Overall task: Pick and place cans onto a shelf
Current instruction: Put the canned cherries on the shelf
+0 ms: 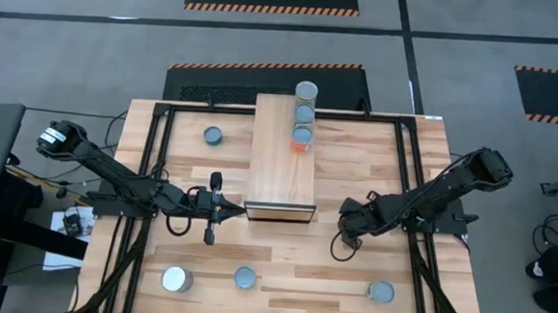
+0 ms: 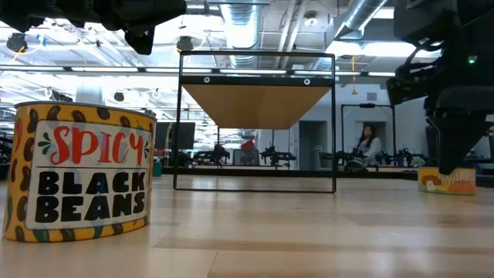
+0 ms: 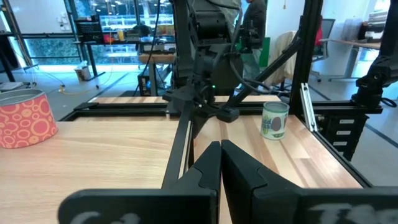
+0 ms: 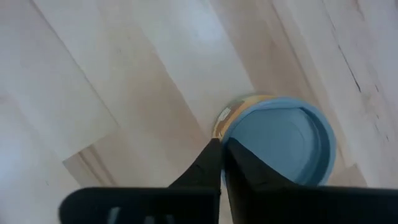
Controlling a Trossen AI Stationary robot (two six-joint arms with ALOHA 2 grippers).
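Observation:
The shelf point(image 1: 284, 157) is a long light-wood board on a black frame at the table's middle; it also shows in the low view point(image 2: 256, 104). Three cans point(image 1: 305, 112) stand in a row at its far end. My right gripper point(image 4: 221, 152) is shut and points down over the rim of a blue-topped can point(image 4: 283, 146), near the shelf's near right corner point(image 1: 349, 227). That can shows under the gripper in the low view point(image 2: 448, 181). My left gripper point(image 3: 221, 152) is shut and empty, level, just left of the shelf's near end point(image 1: 235, 210). My right gripper's shut fingertips point(image 4: 214, 149) stand at the can's rim point(image 4: 227, 121), coming from above and pointing down. The can stands upright on the table. I cannot tell whether the fingertips touch it.
Loose cans stand on the table at far left point(image 1: 213, 135), near left point(image 1: 177, 279), near middle point(image 1: 244, 278) and near right point(image 1: 380, 293). A black-beans can point(image 2: 77, 174) fills the low view's left. A person point(image 2: 367, 147) sits in the room beyond.

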